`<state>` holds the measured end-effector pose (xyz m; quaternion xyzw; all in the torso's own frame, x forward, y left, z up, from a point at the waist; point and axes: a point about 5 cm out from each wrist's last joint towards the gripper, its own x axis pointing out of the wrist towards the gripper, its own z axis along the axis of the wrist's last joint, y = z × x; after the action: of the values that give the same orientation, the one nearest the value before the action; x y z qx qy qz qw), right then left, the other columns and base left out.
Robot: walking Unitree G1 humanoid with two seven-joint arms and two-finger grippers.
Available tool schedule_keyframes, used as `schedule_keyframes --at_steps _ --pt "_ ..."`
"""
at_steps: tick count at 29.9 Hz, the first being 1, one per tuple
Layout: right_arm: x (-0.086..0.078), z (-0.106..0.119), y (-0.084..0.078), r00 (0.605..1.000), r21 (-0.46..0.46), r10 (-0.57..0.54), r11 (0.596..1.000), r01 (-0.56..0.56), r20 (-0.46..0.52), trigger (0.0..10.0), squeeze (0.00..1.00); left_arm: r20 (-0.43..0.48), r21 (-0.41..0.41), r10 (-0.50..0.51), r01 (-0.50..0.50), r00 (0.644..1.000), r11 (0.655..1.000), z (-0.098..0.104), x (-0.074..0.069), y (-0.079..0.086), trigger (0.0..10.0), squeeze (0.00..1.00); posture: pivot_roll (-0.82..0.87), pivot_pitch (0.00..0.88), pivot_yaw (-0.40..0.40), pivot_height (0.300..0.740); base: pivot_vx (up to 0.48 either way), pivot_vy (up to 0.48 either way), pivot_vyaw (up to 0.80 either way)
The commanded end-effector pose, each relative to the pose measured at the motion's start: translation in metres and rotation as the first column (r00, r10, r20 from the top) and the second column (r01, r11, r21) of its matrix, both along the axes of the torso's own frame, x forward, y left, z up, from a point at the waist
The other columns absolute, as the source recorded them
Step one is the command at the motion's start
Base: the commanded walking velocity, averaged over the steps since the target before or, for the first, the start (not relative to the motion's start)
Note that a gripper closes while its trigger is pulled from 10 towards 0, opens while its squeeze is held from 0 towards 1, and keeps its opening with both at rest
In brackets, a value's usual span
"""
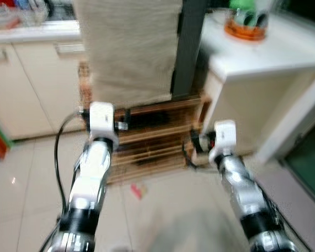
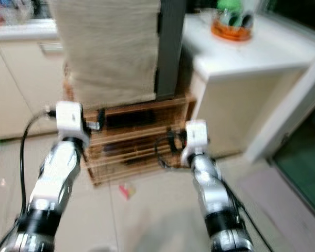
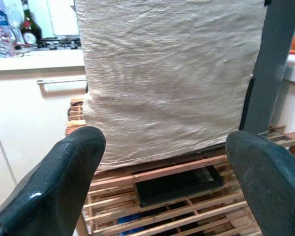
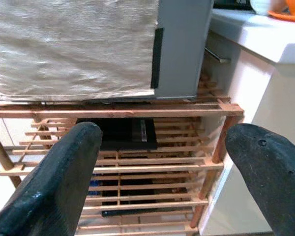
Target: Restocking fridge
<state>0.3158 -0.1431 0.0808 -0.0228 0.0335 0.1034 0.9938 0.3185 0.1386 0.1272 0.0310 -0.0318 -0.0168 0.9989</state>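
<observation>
A small fridge (image 1: pixel 128 47) draped in beige cloth, its grey side (image 1: pixel 188 47) bare, stands on a slatted wooden rack (image 1: pixel 157 142) straight ahead. Both silver arms reach forward at rack height. My left gripper (image 3: pixel 167 140) is open and points at the cloth-covered front, well short of it. My right gripper (image 4: pixel 167 132) is open too and faces the rack just below the fridge's grey corner. Nothing lies between either pair of fingers. A flat black object (image 4: pixel 120 133) rests on the rack's upper shelf. The head views are blurred.
A white counter (image 1: pixel 268 52) with an orange bowl (image 1: pixel 245 25) stands close on the right. White cabinets (image 1: pixel 37 79) run along the left, with bottles (image 3: pixel 2 29) on top. A small red scrap (image 1: pixel 137 190) lies on the tiled floor before the rack.
</observation>
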Motion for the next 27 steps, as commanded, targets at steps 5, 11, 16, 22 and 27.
schedule_keyframes --at_steps 5,11,16,22,27 --pt "0.001 0.01 0.006 0.998 -0.007 0.035 0.999 -0.034 0.061 10.0 0.0 -0.021 -0.005 0.009 -0.009 1.0 1.0 -0.001 0.003 -0.002 10.0 0.0 0.02 0.0 -0.013 0.74 0.298 0.374 0.0" --pt "-0.001 0.009 0.01 0.995 -0.016 0.06 0.998 -0.059 0.075 10.0 0.0 -0.019 0.015 0.011 -0.01 1.0 1.0 -0.002 0.002 -0.004 10.0 0.0 0.03 0.0 -0.013 0.74 0.286 0.386 0.0" --pt "-0.003 0.008 0.008 0.994 -0.022 0.07 0.997 -0.068 0.08 10.0 0.0 -0.009 0.0 0.008 -0.008 1.0 1.0 -0.002 0.001 -0.003 10.0 0.0 0.02 0.0 -0.015 0.74 0.299 0.375 0.0" --pt "-0.004 0.005 0.006 0.996 -0.028 0.07 0.997 -0.069 0.055 10.0 0.0 0.085 -0.02 -0.069 0.07 0.994 0.997 0.009 -0.004 -0.013 10.0 0.0 0.02 0.0 -0.018 0.74 0.127 0.444 -0.09" --pt "-0.003 0.005 0.004 0.996 -0.032 0.07 0.997 -0.069 0.053 10.0 0.0 0.054 -0.033 -0.038 0.04 0.998 0.999 0.005 -0.003 -0.008 10.0 0.0 0.03 0.0 -0.023 0.74 0.0 0.48 -0.56"
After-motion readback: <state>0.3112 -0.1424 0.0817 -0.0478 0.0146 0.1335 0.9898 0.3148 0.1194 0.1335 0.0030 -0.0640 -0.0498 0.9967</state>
